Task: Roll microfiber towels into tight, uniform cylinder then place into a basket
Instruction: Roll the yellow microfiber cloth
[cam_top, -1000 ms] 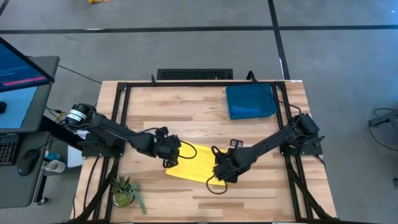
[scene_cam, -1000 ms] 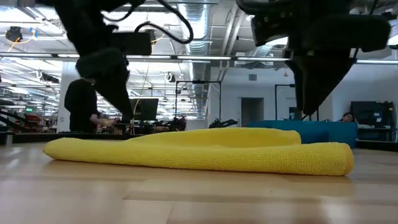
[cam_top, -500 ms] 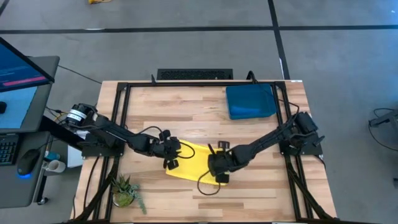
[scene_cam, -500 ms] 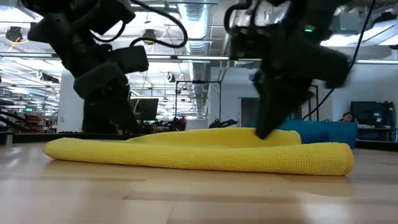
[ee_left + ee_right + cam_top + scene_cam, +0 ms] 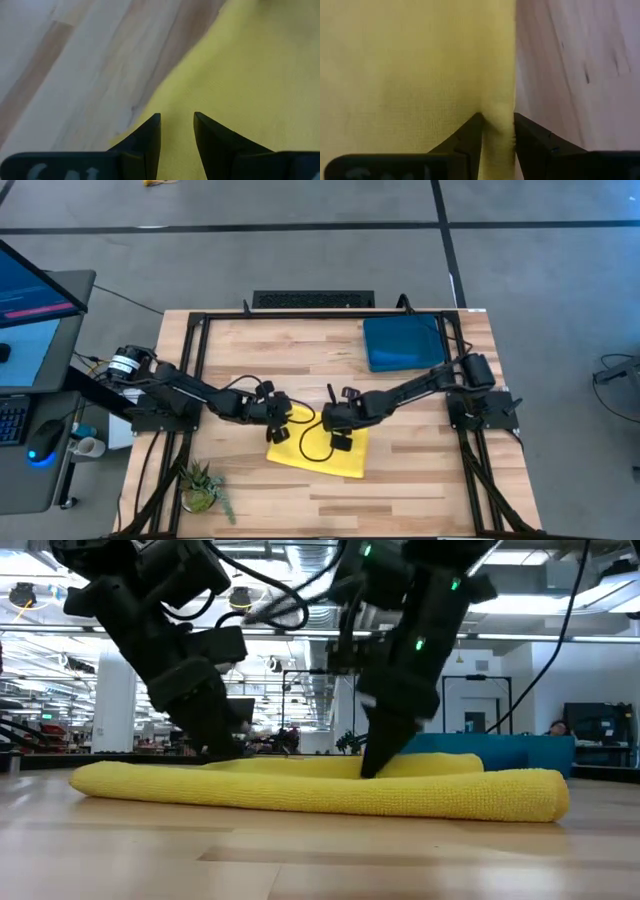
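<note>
The yellow towel (image 5: 322,458) lies flat, folded over, on the wooden table; in the low view it is a long low yellow towel (image 5: 300,790). My left gripper (image 5: 283,423) stands open, slanting down at the towel's left end, its tips (image 5: 176,125) just inside the edge. My right gripper (image 5: 333,425) has come down on the towel's far edge and is shut on it. The teal-blue basket (image 5: 403,343) stands at the table's far right. My left gripper sets its open fingertips (image 5: 154,131) slanting down on the towel's top, just inside its left edge (image 5: 150,102); the cloth between them lies flat. I cannot tell whether they press it. My right gripper pinches the towel's far edge (image 5: 496,112) between its two fingers, coming steeply from above. The cloth puckers into a small ridge between them. The towel stays lying on the table.
A black cable loop (image 5: 315,442) from the right arm hangs over the towel. A small potted plant (image 5: 200,486) stands at the near left corner. Bare wood (image 5: 430,470) lies right of the towel and along the far side (image 5: 280,350).
My right gripper has swung from the towel's near right part toward the table's left and far side and has sunk onto the towel's far edge, tipping steeper. My left gripper has come down a little at the towel's left end. The towel has kept its place.
</note>
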You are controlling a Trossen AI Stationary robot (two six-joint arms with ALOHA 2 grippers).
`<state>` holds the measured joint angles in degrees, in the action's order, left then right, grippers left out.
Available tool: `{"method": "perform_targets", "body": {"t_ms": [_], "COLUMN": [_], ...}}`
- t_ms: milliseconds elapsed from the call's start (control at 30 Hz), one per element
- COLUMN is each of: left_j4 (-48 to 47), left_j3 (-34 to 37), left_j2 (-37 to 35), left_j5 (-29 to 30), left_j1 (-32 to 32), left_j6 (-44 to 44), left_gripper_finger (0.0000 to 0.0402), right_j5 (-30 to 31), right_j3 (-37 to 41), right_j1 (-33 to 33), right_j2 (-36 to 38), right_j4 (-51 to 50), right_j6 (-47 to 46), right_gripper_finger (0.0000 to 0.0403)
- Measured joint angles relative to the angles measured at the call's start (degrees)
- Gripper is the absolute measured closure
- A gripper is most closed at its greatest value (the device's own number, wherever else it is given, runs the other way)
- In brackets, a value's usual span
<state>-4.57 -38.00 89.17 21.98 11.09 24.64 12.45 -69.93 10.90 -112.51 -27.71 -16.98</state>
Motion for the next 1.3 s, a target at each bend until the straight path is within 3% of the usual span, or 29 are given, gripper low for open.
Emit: {"method": "perform_targets", "body": {"t_ms": [467,767,1100,1300], "left_j4": [-2.0,1.6,7.1,9.2], "left_j3": [0.0,-1.7,-1.1,-0.9], "left_j2": [0.0,0.0,0.0,4.5], "left_j5": [-1.1,-0.6,-7.6,-10.1], "left_j1": [0.0,2.5,5.8,5.6], "left_j6": [-0.9,-3.8,-6.2,-4.9], "left_gripper_finger": [0.0292,0.0292,0.0292,0.0292], "right_j5": [1.0,8.8,21.3,23.8], "right_j3": [0.1,0.1,0.0,-0.1], "right_j1": [-0.5,1.0,3.8,4.7], "right_j2": [0.4,8.5,21.0,23.7], "right_j4": [-2.6,-9.2,-15.4,-14.7], "right_j6": [-2.1,-2.0,-0.8,-4.4], "right_gripper_finger": [0.0276,0.0276,0.0276,0.0276]}}
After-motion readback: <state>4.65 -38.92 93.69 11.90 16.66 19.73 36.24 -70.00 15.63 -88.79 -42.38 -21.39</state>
